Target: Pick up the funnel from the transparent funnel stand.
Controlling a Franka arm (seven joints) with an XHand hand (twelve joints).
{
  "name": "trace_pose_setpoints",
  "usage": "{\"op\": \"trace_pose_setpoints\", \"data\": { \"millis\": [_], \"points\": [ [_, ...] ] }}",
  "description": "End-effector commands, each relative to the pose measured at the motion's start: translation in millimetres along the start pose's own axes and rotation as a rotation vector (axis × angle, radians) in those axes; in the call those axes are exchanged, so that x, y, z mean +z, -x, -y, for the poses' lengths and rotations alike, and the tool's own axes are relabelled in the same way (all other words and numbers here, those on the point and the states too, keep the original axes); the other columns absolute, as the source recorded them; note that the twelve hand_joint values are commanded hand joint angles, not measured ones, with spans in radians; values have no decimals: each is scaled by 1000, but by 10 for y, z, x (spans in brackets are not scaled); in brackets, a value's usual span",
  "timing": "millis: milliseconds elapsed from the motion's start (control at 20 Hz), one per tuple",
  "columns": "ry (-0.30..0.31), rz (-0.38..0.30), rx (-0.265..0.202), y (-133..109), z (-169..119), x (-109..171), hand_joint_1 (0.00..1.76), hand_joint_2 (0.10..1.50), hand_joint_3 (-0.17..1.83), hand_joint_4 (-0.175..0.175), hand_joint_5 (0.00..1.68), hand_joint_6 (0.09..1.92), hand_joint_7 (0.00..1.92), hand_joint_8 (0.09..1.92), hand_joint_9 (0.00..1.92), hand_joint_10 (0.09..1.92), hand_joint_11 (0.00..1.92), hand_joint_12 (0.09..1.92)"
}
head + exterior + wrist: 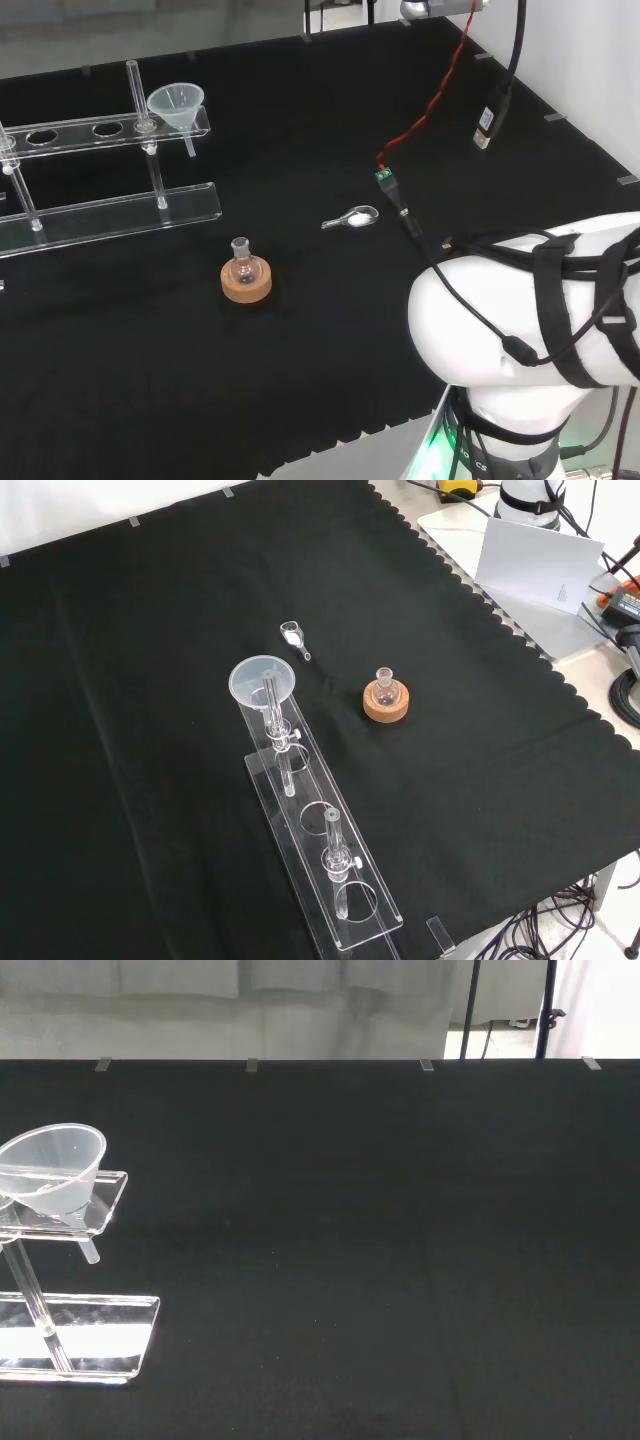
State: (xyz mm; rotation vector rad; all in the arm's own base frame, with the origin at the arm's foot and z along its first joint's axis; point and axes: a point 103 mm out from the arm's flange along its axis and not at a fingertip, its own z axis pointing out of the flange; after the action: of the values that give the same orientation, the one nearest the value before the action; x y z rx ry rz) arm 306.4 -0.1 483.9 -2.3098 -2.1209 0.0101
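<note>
Funnel [177, 103] sits upright in the end hole of the transparent funnel stand [110, 205], its mouth up and its stem hanging through the upper shelf; front view [262, 680] shows the cone overhanging the stand's far end, toward the middle of the bench; wrist view [52, 1168] shows the cone seated on the shelf's end with the stem tip poking out below.

Stand [320, 850]: two clear shelves on thin posts; front view shows it running from mid-cloth toward the near edge of the bench, with further round holes along the upper shelf; head view puts it along the left edge; wrist view [75, 1335] gives the base plate catching a bright reflection.

Small round flask [243, 265] on a cork ring [246, 283], near the stand's funnel end but apart from it; front view [387, 689] places it to the right of the funnel, with its cork ring [387, 706] under it.

Small clear scoop [353, 217] lies flat on the black cloth [300, 380], well clear of the flask; front view [293, 637] sets it just beyond the funnel.

Arm's white link [540, 320] with black cables at the head view's lower right, off the bench's near corner; hand's state: cannot tell.
</note>
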Motion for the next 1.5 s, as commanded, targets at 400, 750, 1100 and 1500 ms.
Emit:
{"op": "trace_pose_setpoints", "data": {
  "millis": [400,750,1100,1500],
  "points": [
    [8,-4,-92,-207,-431,23,151,590,238,92,0,87,0,87,0,87,0,87],
    [60,4,-156,-562,-855,26,175,623,167,83,0,87,0,87,0,87,0,87],
    [63,28,-201,-813,-1232,29,199,634,151,81,0,87,0,87,0,87,0,87],
    [31,12,-249,-911,-1547,47,218,648,147,82,0,87,0,87,0,87,0,87]
  ]
}}
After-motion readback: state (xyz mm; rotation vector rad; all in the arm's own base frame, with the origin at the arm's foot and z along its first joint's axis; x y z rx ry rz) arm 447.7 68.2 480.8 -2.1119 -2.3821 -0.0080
